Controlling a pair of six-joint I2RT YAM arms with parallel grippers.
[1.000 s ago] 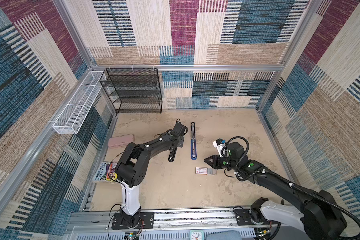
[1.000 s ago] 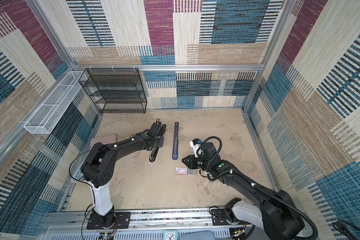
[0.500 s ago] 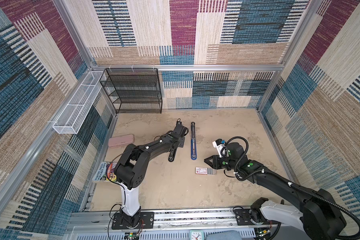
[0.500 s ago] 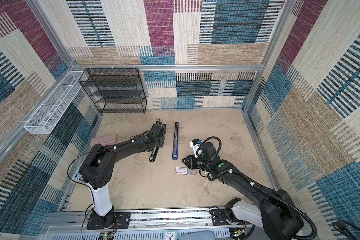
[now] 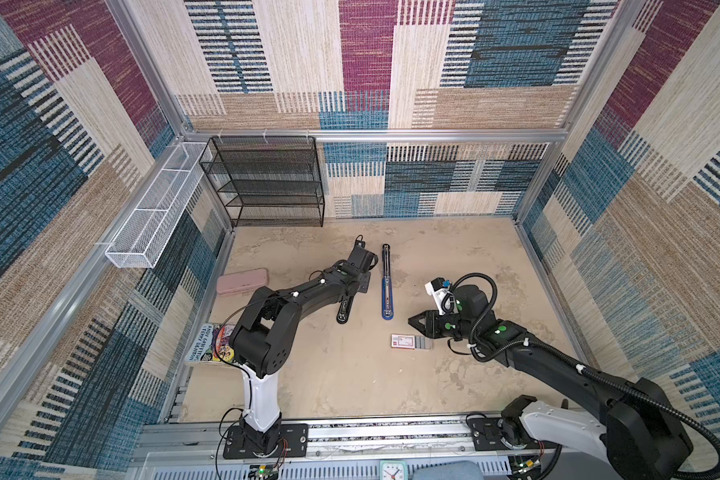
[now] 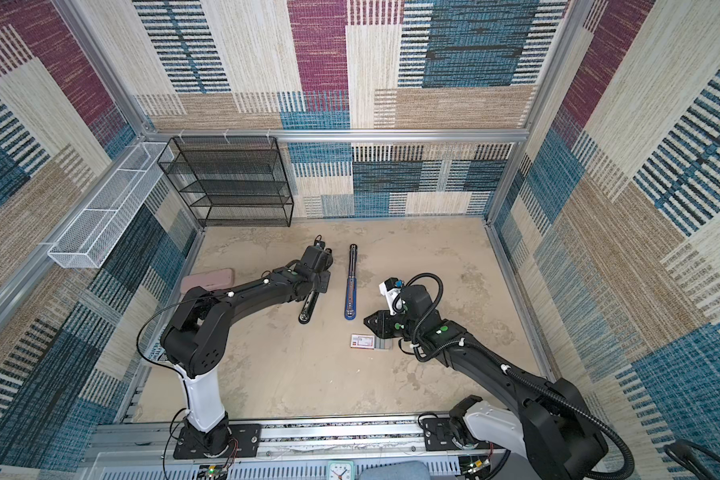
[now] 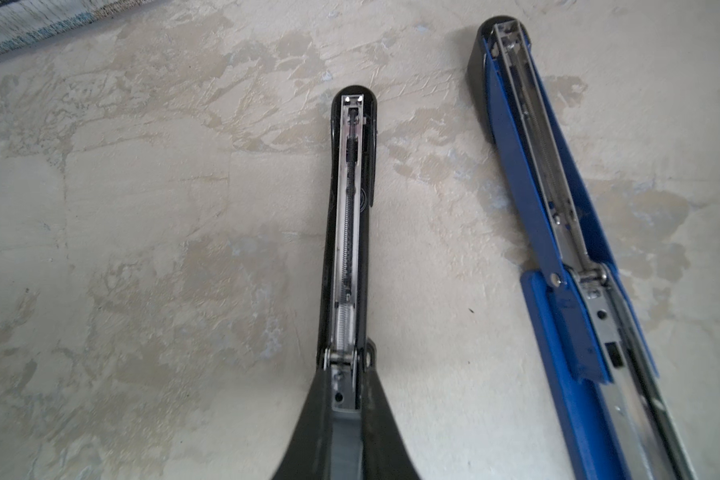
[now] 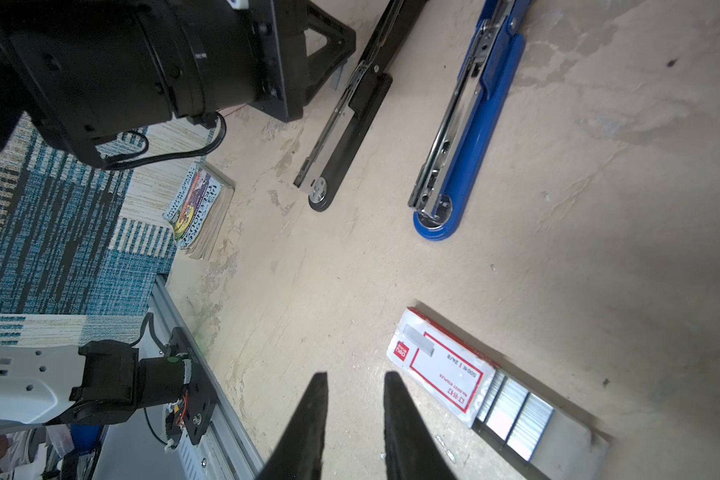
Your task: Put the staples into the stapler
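Well, a few things could go wrong. The thin grey metal staple strips lie in a flat grey tray that pokes out of the small white box with the red label. The strips are thin and packed side by side. A pinch may grab many at once, snap one, or just push the tray along the smooth tan floor.

The right claw is just beside the box, not over the strips. Closing there would catch nothing, or nip the box. Its two black fingers are a little apart with nothing between them.

Two staplers lie folded open beyond the box: the long blue stapler nearer to it, the long black stapler farther. A strip could end up in the wrong one.

The left claw is pressed tight on the black stapler near its hinge. If that hold slips, the stapler could turn when a strip is pushed in.

The left arm lies stretched out long and low, far from the box. The right arm is bent and dips low, with its claw pointing past the box.
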